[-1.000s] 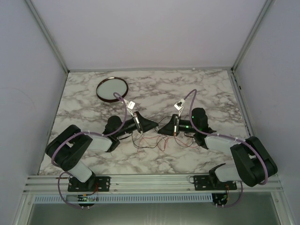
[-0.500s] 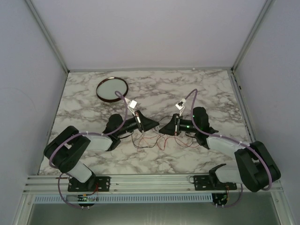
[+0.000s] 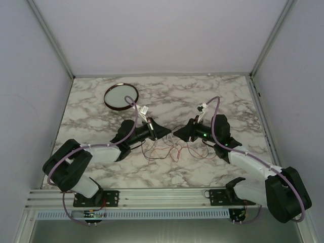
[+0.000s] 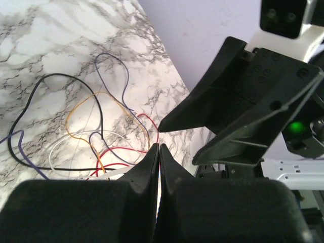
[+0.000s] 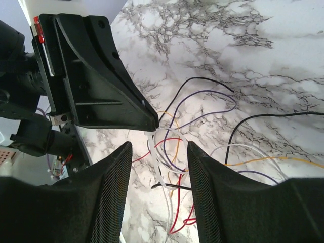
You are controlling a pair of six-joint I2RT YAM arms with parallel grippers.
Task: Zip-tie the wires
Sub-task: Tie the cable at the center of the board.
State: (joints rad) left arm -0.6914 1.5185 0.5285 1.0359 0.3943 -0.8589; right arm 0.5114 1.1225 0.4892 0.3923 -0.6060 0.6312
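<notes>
The wires [image 3: 164, 152] lie in a loose tangle of red, black, purple, orange and white strands on the marble table; they also show in the left wrist view [image 4: 96, 129] and the right wrist view [image 5: 202, 116]. My left gripper [image 3: 168, 132] [image 4: 158, 148] is shut, and its tip [image 5: 152, 123] pinches the end of a white zip tie [image 5: 163, 167] that curves round some strands. My right gripper [image 3: 177, 132] [image 5: 159, 147] is open, tip to tip with the left one, just above the zip tie and wires. It also shows in the left wrist view [image 4: 177, 144].
A round dark-rimmed dish [image 3: 122, 96] stands at the back left of the table [image 3: 228, 96]. Grey walls close in the back and both sides. An aluminium rail [image 3: 167, 195] with the arm bases runs along the near edge.
My right arm has stretched forward and its wrist has swung, with the gripper still facing the left one. My left gripper has edged slightly toward the back. The wires have barely shifted.
</notes>
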